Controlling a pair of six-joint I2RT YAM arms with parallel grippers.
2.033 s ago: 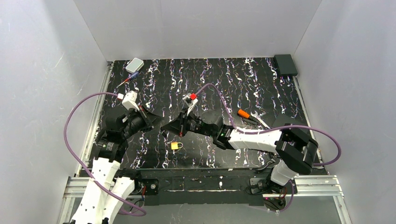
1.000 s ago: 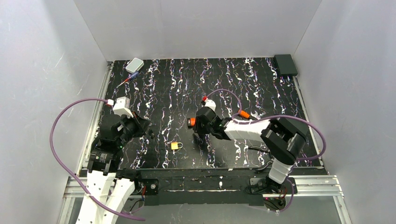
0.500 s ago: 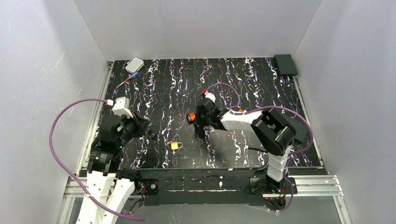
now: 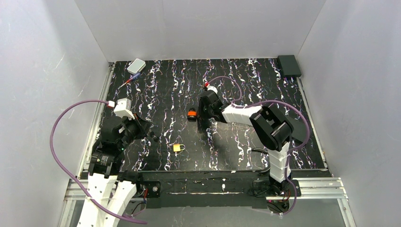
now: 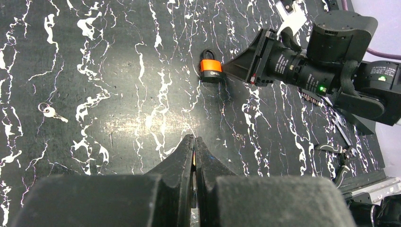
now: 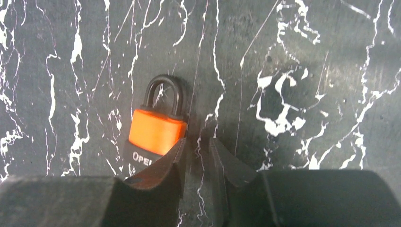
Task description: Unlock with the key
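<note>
So the key (image 5: 49, 111) is lying flat on the tabletop (image 5: 118, 61), and only the left wrist view shows it. It's a tiny thing with a little ring on one end, and it looks pale in the glare. I can't pick it out against the marbled pattern from the top camera.

The left fingers (image 5: 179, 163) are pressed together. There's a thin yellowish sliver in the seam, and I honestly can't tell what it is. The key sits well off to one side of those tips, which I reckon is their far side in the scene. Its long axis runs roughly crosswise to the way the fingers point. To pinch it, I think the wrist has to swing over, open up and come down across the shaft.

The right fingers (image 6: 227, 170) are over at the orange padlock (image 6: 156, 130) with just a narrow gap and nothing between them. One finger touches the corner of the lock body. The lock lies flat with its shackle pointing away from them. That arm is well right of the key, so the left arm is clearly the nearer one.

A yellow padlock (image 4: 178, 147) sits nearer the front edge, between the arms.
</note>
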